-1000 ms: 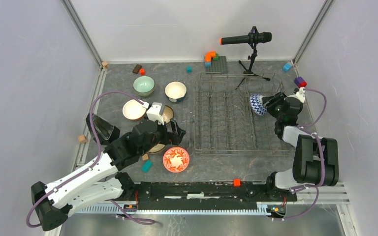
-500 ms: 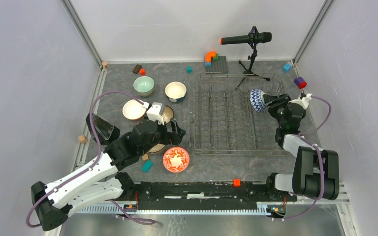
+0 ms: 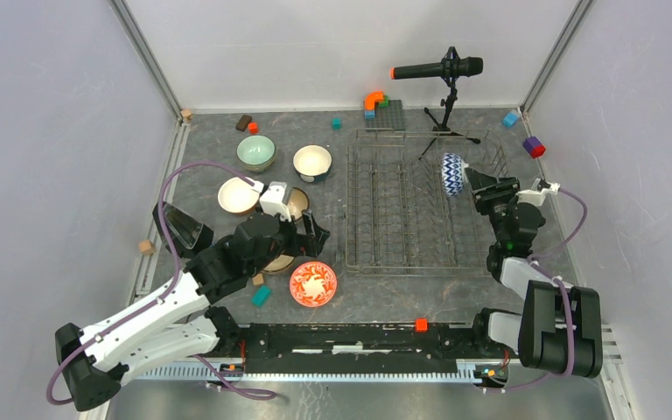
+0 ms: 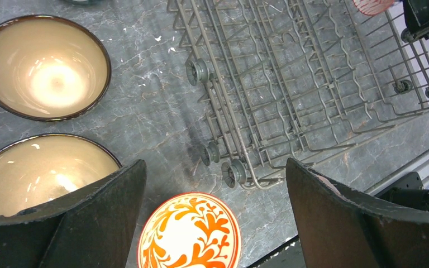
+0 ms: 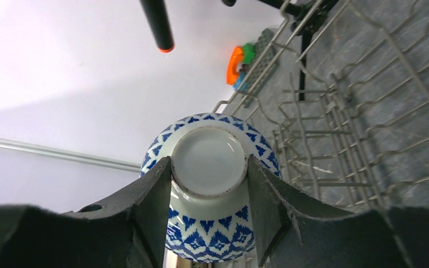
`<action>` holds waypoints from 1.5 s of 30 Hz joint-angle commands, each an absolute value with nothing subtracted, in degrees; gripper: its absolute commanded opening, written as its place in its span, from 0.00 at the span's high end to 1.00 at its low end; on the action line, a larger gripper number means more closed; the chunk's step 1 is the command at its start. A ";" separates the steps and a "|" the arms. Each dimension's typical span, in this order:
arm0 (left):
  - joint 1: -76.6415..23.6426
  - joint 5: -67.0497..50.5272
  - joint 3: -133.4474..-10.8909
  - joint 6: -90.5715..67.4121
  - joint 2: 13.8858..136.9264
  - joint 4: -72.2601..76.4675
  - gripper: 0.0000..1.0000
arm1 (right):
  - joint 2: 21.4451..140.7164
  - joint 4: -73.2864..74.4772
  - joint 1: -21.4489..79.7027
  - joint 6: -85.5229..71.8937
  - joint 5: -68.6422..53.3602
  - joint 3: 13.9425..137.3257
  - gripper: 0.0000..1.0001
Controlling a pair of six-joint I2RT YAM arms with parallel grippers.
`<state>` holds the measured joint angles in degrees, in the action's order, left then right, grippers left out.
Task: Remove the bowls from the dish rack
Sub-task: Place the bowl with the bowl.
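My right gripper [image 3: 470,181] is shut on the foot of the blue-white zigzag bowl [image 3: 452,173], held on its side above the right part of the wire dish rack [image 3: 400,269]. In the right wrist view the fingers clamp the bowl's base [image 5: 209,162], with the rack [image 5: 341,139] to the right. My left gripper [image 3: 315,236] is open and empty above the table, left of the rack [image 4: 290,84]. Below it lie the red-white bowl [image 4: 190,234] and two brown-rimmed bowls [image 4: 43,67] [image 4: 39,173]. No other bowl shows in the rack.
A pale green bowl [image 3: 255,151], a cream bowl [image 3: 312,161] and a tan bowl [image 3: 238,195] stand on the table to the left. A microphone on a tripod [image 3: 437,68] stands behind the rack. A studded plate with blocks [image 3: 388,112] and scattered small blocks lie around.
My right gripper has carried the blue-white bowl up and toward the back left, over the rack, turning it more on edge. The left arm has not moved.
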<state>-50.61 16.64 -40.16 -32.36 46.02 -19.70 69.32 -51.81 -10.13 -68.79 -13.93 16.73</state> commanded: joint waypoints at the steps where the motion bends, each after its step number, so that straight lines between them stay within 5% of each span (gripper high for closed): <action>1: -50.65 19.78 -41.43 -32.38 45.20 -16.94 0.01 | 66.05 -62.91 -9.02 -76.13 -16.99 15.35 1.00; 9: -50.55 24.02 -45.88 -32.29 46.23 -15.53 0.01 | 61.94 -69.37 -7.87 -83.45 -19.29 9.70 1.00; 24: -50.54 13.33 -37.87 -33.29 55.22 25.96 0.00 | 58.74 -84.37 -5.59 -96.66 -23.52 4.62 1.00; 36: -50.62 -3.57 -38.35 -11.70 74.36 58.51 0.00 | 54.93 -84.86 -2.95 -98.24 -25.39 1.05 1.00; 45: -50.54 -12.92 -45.69 -1.24 83.17 58.68 0.00 | 53.48 -82.75 -0.41 -96.62 -27.09 1.88 1.00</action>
